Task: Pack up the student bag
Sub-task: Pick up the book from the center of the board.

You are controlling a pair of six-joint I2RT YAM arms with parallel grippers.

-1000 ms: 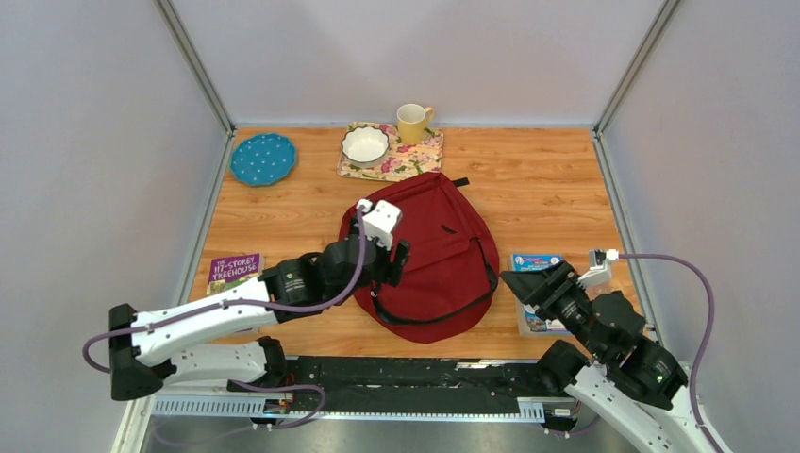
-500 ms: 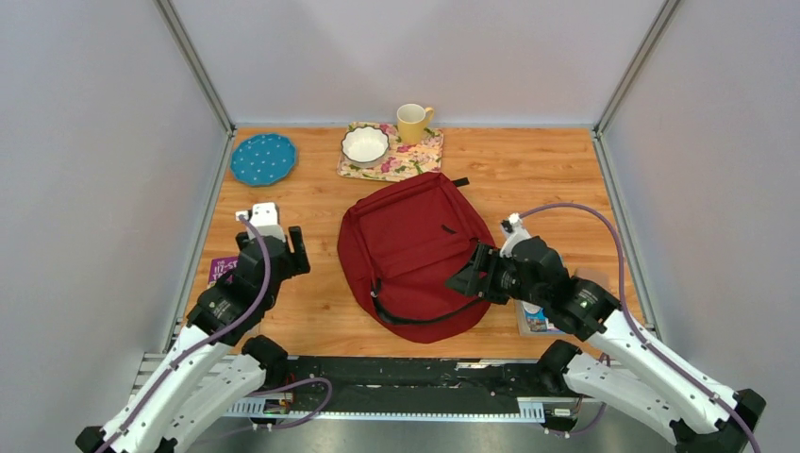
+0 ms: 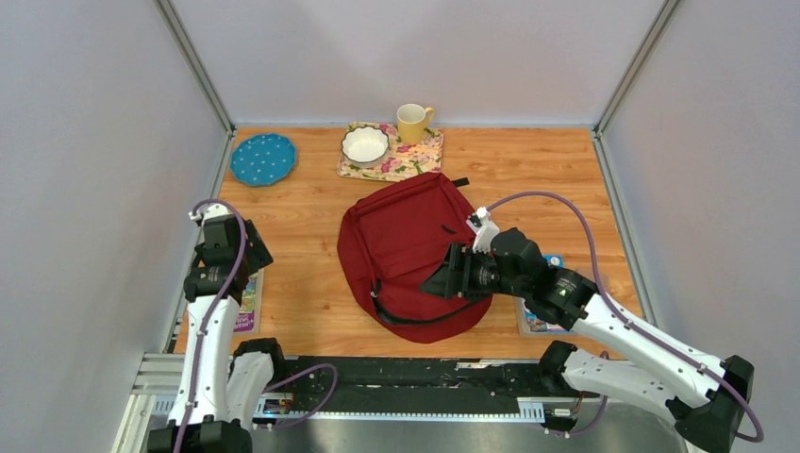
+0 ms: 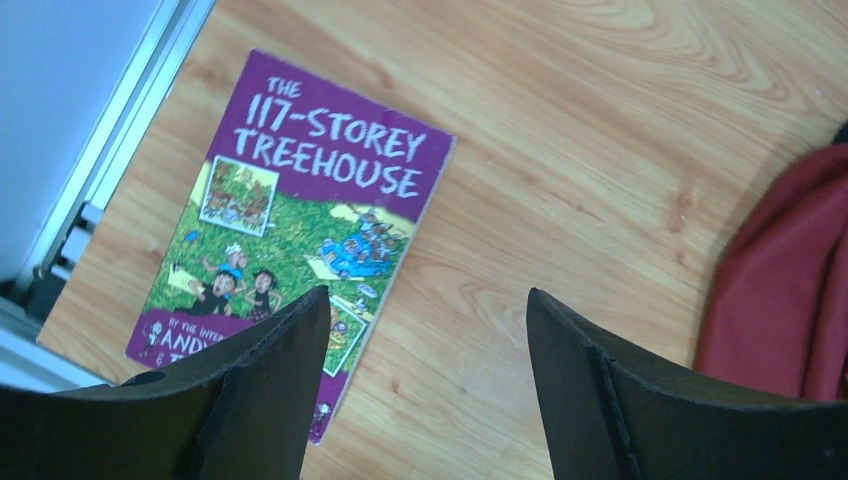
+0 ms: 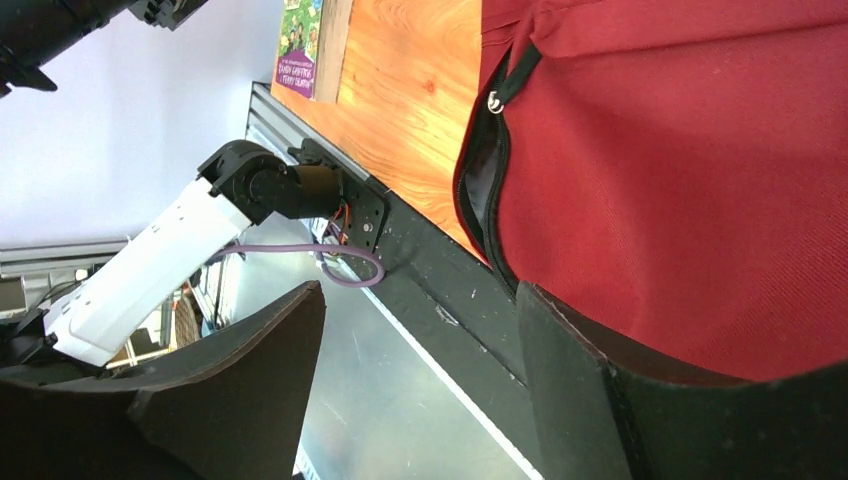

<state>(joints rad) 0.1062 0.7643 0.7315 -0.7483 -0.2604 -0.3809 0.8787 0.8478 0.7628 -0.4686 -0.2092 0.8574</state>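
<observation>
- The left gripper [image 4: 425, 300] hangs above a purple book [image 4: 300, 200] at the near left, its jaws wide apart and empty.
- The right gripper [image 5: 420, 290] is also wide apart and holds nothing. It is over the near right side of the student bag [image 3: 406, 236].
- This bag lies flat in the middle of the table.
- A yellow mug [image 3: 411, 122] stands far behind.

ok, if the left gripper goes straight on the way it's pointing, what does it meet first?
Likely the table top beside the Treehouse book: the left gripper points down with one finger over the book's corner; its middle lines up with bare table beside it.
</observation>
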